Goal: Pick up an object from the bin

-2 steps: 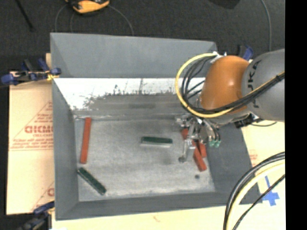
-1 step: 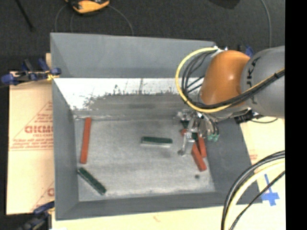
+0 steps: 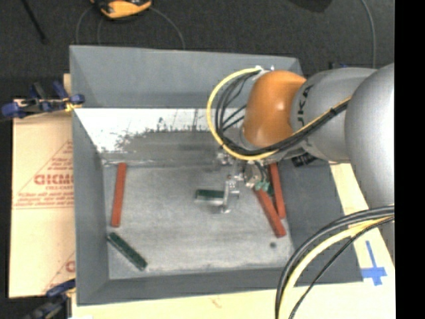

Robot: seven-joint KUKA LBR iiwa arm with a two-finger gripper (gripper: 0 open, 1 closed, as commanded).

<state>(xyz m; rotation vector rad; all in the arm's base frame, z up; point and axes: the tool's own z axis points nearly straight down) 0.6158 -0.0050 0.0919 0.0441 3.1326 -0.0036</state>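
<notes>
The grey sheet-metal bin (image 3: 89,198) looks matt, its floor dull and scuffed, its far wall flecked with dark scratches. The long red-orange stick (image 3: 118,195) by the left wall seems smooth plastic (so does the dark green flat bar (image 3: 126,251) in the front-left corner). The arm's orange domed cover (image 3: 272,108) shines glossy.

We are looking down into the grey bin (image 3: 89,178), where the gripper (image 3: 228,201) is hanging low at mid-floor, just beside a small dark green piece (image 3: 209,195). A pair of red sticks (image 3: 273,208) is lying to its right, a lone red stick (image 3: 118,193) and a dark green bar (image 3: 126,251) far left.
</notes>
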